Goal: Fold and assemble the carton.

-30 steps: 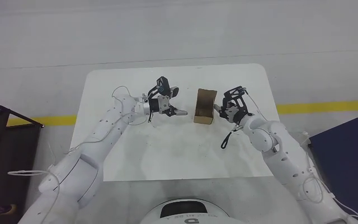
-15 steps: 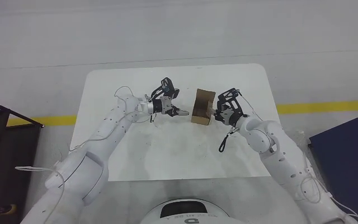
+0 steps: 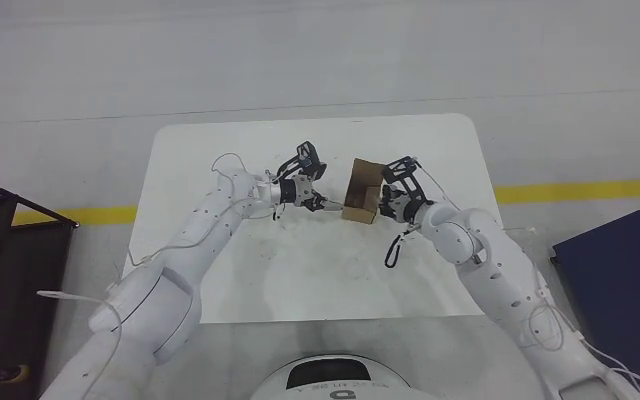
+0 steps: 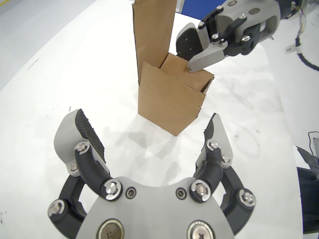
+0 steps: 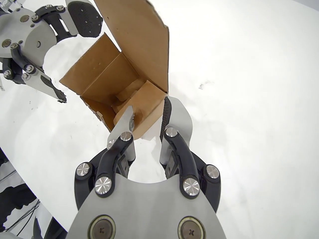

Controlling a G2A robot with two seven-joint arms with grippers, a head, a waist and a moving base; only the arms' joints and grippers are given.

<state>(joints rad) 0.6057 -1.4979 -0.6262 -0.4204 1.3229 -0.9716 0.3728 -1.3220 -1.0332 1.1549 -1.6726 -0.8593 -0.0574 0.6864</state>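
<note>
Carton stands upright on the white table, at about 2 o'clock from the table's centre. Its top is open and one long flap is raised. Working left to right, you will find the left gripper at the carton's 9 o'clock, fingers spread apart, just beside its wall. At the carton's 4 o'clock the right gripper is at a short folded-in flap, its fingers partly open.

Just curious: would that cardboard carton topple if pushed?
Probably slides or tips easily: the carton stands tall, narrow and empty. Its raised flap looks thin, likely bendy. The right end effector touching a folded flap may steady it only a little.
</note>
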